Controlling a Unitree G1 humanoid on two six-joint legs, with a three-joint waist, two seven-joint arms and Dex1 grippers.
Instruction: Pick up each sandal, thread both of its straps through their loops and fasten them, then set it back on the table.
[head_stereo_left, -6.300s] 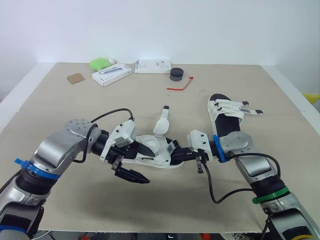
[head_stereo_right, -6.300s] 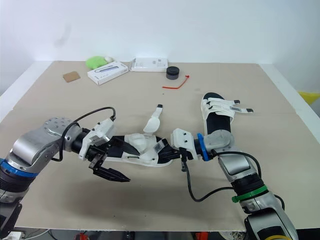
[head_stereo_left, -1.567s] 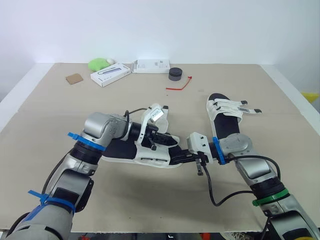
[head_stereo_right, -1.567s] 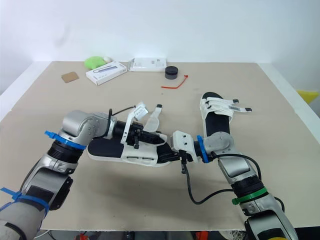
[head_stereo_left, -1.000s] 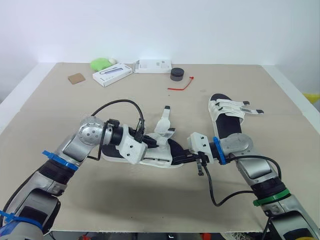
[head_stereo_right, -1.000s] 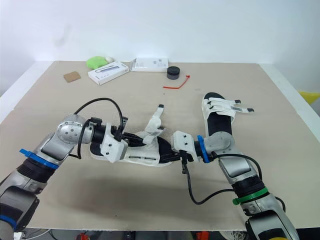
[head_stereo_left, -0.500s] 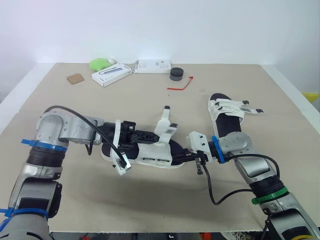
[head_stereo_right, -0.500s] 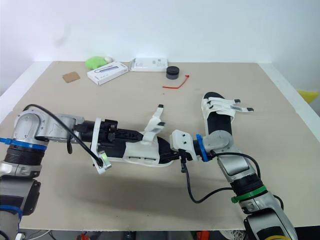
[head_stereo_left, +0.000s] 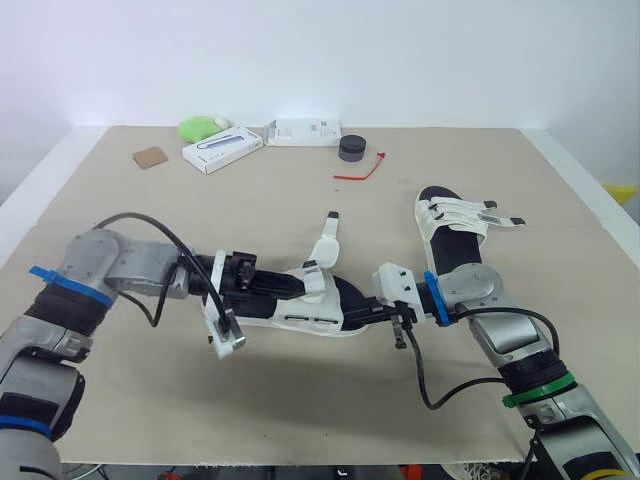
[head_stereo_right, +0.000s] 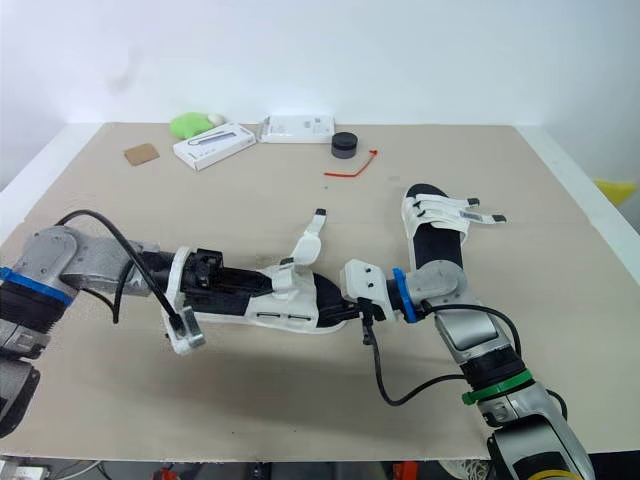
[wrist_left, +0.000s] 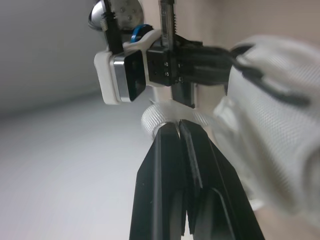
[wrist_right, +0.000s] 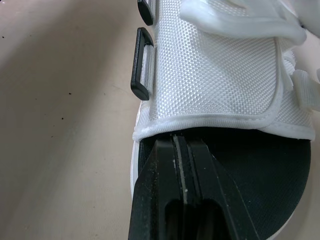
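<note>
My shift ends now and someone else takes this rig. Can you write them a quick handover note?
Left gripper: shut on the low strap of the near sandal.
Right gripper: shut on that sandal's end.
Its upright strap stands free, unthreaded.
Far sandal lies on the table, straps across it; fastening not clear.
To do: thread and fasten both near straps, set it down, check the far sandal.

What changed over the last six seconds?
The left tool swung from the near side of the sandal, over its top, and now reaches in low from the robot's left, shut on a strap. The right tool stays clamped on that sandal's end. The second sandal hasn't moved.
</note>
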